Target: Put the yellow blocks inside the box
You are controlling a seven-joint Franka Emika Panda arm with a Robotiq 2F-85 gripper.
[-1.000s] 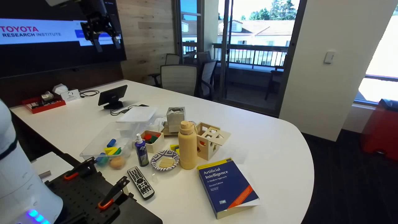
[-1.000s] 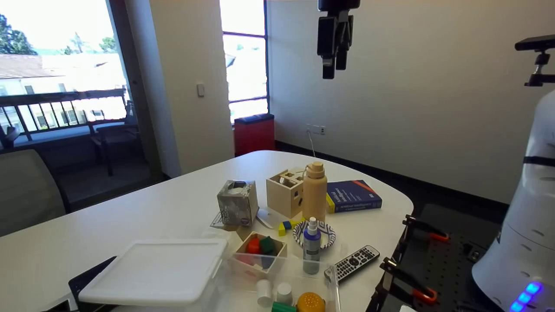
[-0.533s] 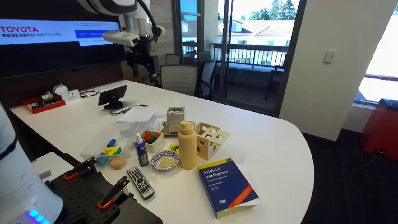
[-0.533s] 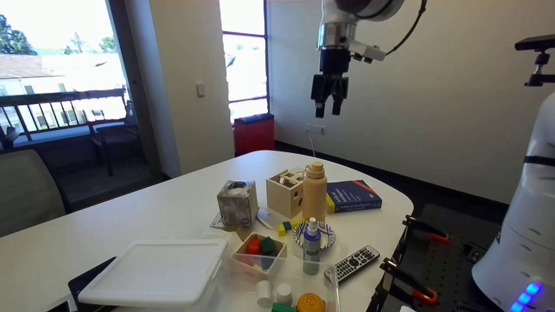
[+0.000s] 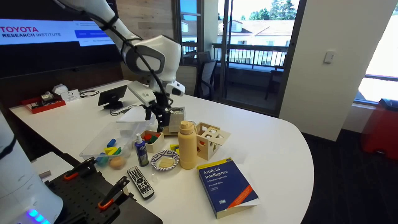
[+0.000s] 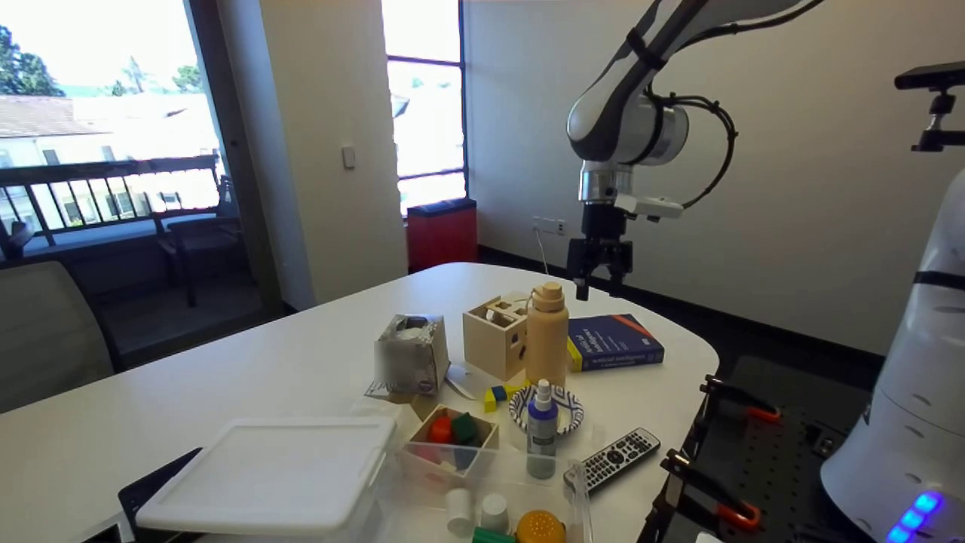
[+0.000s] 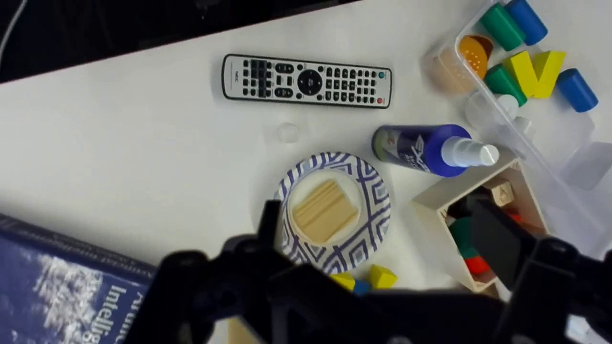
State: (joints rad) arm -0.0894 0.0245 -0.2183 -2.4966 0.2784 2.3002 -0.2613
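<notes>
White arm (image 6: pixel 617 89), black two-fingered hand (image 6: pixel 599 288), blue lights (image 6: pixel 912 518) on the base (image 6: pixel 874 445).
Smooth rounded shells (image 5: pixel 171 56) cover the arm, a pale oval cap (image 5: pixel 150 63), rimmed in dark grey, set into one. A black cable (image 6: pixel 731 143) loops along the outside, tied down by black bands (image 6: pixel 646 50) (one more dark strap (image 6: pixel 938 280) circles the lower column (image 6: pixel 916 339)). Above the hand sits a silver metal collar (image 6: pixel 605 181), with a white boxy housing (image 6: pixel 647 206) jutting beside it.

A screen (image 5: pixel 56 39) reading "TOYOTA RESEARCH INSTITUTE" hangs beside wood-plank paneling (image 5: pixel 150 17), mesh-backed chairs (image 5: pixel 188 79) stand at the white conference table (image 5: pixel 276 158), and the floor (image 5: pixel 345 180) is dark. Daylight shows through a dark-framed glass door (image 5: pixel 289 62), a balcony railing (image 5: pixel 258 47) beyond, and a tall window (image 6: pixel 426 117).
</notes>
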